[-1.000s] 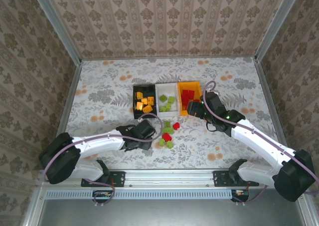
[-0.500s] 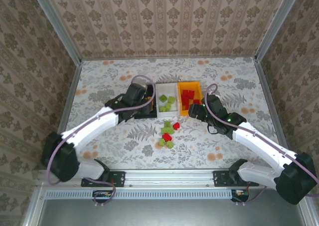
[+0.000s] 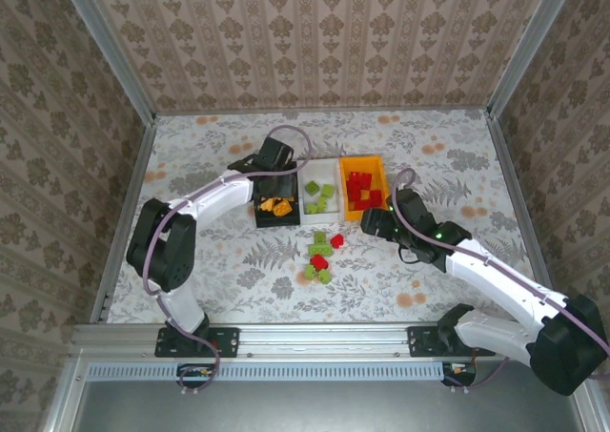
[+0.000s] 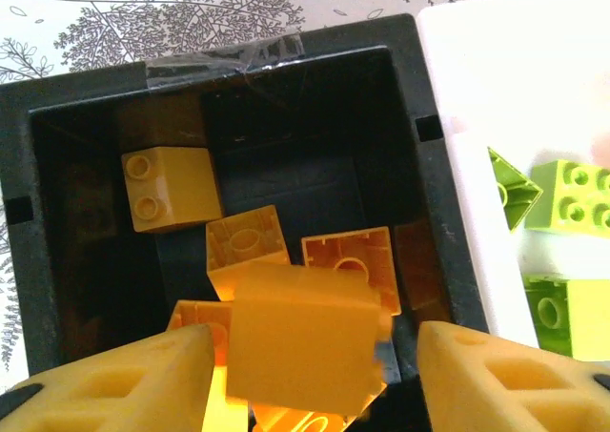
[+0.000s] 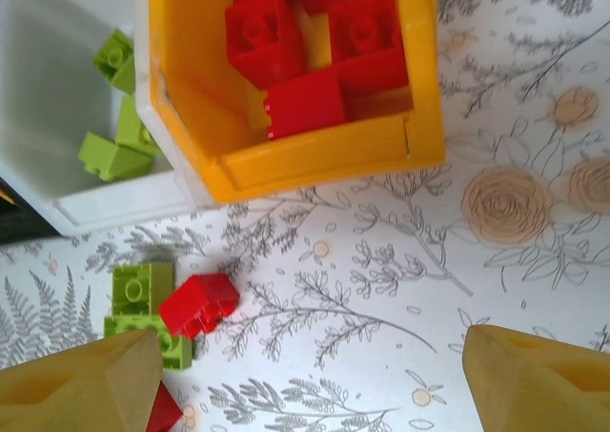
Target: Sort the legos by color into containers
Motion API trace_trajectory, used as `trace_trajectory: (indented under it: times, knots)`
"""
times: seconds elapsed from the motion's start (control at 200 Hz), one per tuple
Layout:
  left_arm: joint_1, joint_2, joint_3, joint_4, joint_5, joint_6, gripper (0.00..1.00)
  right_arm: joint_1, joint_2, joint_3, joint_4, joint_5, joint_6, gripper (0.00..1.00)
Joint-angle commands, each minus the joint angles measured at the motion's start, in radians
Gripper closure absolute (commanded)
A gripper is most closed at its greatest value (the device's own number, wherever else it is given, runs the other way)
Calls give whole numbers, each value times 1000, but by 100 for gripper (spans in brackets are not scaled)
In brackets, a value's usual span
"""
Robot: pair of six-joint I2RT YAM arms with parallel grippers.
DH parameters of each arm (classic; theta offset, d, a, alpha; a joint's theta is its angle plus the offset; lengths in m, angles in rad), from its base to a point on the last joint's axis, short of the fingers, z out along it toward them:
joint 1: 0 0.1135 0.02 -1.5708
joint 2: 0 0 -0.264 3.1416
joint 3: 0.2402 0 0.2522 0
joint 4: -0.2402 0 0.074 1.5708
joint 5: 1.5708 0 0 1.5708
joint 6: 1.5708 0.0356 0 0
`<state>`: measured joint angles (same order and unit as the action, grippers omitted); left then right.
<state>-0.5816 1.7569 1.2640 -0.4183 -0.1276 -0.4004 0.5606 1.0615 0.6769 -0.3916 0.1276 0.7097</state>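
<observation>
My left gripper (image 3: 276, 178) hangs over the black bin (image 3: 259, 213). Its jaws stand apart, and a blurred orange-yellow brick (image 4: 300, 337) sits loose between them with a gap on each side. Several orange-yellow legos (image 4: 172, 186) lie in the black bin (image 4: 286, 98). The white bin (image 3: 315, 170) holds green legos (image 4: 567, 198), and the orange bin (image 3: 345, 201) holds red ones (image 5: 305, 51). My right gripper (image 3: 376, 220) is open and empty above bare table, just in front of the orange bin (image 5: 315, 160). A red brick (image 5: 198, 303) and a green one (image 5: 141, 289) lie by its left finger.
A loose cluster of green and red legos (image 3: 322, 251) lies on the flowered table in front of the white bin. The three bins stand side by side mid-table. Patterned walls enclose the table at the back and both sides.
My left arm swung from the front of the table up over the black bin and its jaws opened off the orange-yellow brick. The right gripper drew back a little from the orange bin.
</observation>
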Motion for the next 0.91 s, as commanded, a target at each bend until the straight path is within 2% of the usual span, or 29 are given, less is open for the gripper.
trace_trajectory:
  times: [0.0, 0.195, 0.36, 0.625, 0.9]
  knots:
    - [4, -50, 28, -1, 22, 7, 30, 30, 11, -14, 27, -55, -9, 16]
    - [-35, -243, -44, 42, 84, -33, 10, 115, 106, 10, 102, -63, -17, 16]
    - [-117, -477, -183, 77, 72, -74, 1, 161, 250, 74, 144, -63, -43, 16]
    - [-153, -805, -524, 164, 60, -228, 0, 177, 487, 188, 166, -49, -89, 21]
    - [-149, -930, -690, 155, 42, -285, 0, 186, 593, 230, 174, -47, -99, 29]
